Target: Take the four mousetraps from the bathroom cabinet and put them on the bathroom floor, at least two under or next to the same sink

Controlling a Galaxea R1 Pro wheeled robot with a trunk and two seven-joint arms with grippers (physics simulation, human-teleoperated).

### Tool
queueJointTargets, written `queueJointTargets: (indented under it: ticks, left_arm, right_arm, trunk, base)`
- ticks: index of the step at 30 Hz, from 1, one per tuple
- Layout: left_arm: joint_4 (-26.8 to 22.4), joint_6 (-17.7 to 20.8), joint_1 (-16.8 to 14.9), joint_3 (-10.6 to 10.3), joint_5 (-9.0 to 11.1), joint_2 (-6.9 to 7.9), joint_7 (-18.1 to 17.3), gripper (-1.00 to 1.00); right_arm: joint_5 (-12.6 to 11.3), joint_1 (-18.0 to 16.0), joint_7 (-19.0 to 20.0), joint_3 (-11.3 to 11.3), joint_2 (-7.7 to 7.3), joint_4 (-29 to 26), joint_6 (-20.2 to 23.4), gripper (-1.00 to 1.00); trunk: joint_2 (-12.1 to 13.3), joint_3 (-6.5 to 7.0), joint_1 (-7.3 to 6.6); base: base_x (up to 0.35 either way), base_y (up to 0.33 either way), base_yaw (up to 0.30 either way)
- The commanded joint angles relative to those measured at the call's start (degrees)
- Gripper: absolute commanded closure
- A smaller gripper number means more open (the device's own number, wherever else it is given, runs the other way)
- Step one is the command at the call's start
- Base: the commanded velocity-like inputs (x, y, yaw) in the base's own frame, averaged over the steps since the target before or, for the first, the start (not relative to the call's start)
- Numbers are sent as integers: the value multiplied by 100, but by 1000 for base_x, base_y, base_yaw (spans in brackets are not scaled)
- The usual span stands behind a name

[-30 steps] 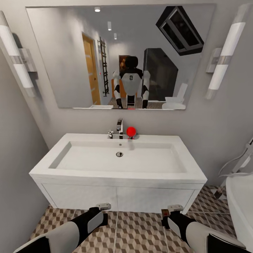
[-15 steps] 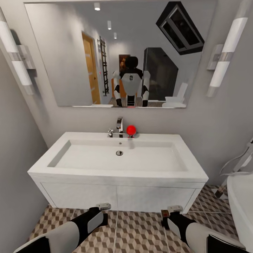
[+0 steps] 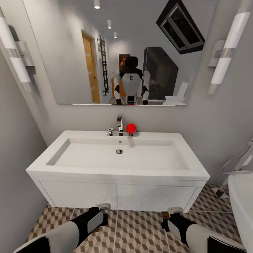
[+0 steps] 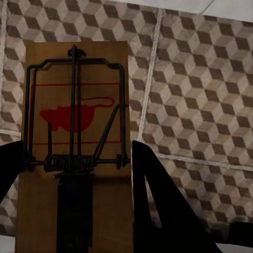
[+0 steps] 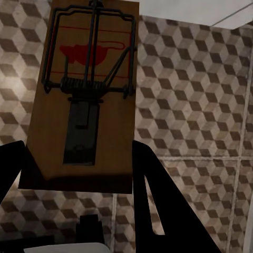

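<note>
The white bathroom sink (image 3: pixel 116 174) on its flat-panelled vanity (image 3: pixel 116 196) stands straight ahead. Low in front of the vanity, my left gripper (image 3: pixel 103 206) and right gripper (image 3: pixel 174 211) each hold a small flat mousetrap over the cube-patterned bathroom floor (image 3: pixel 140 232). In the left wrist view, a brown wooden mousetrap (image 4: pixel 74 147) with wire spring and red mouse print sits between the dark fingers of the left gripper (image 4: pixel 79 174). Another such mousetrap (image 5: pixel 84 95) is held in the right gripper (image 5: pixel 79 163), above the floor tiles (image 5: pixel 200 105). The cabinet is in direct view.
A chrome tap (image 3: pixel 119 123) and a red ball-shaped object (image 3: pixel 131 129) stand on the sink's back edge under a large mirror (image 3: pixel 116 52). A white rounded fixture (image 3: pixel 242 200) with a hose (image 3: pixel 239 161) crowds the right. A grey wall (image 3: pixel 17 158) closes the left.
The whole view has shifted as the camera moved slightly nearer the sink. Both grippers still hold their mousetraps low by the vanity; the right one sits a little lower in the picture.
</note>
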Motion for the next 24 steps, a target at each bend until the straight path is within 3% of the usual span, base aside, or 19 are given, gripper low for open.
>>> queueJointTargets:
  ticks: [1,24]
  left_arm:
    - [-11,24,-5,-34,17,3,32,100]
    - [-5,21,-5,-29,17,5,32,100]
  right_arm:
    - [-63,-4,-38,48,-2,-12,25,100]
    - [-61,36,-29,56,17,-21,22,100]
  trunk:
    - [-46,-25,23]
    - [-968,-437,528]
  base:
    - [0,0,0]
    - [0,0,0]
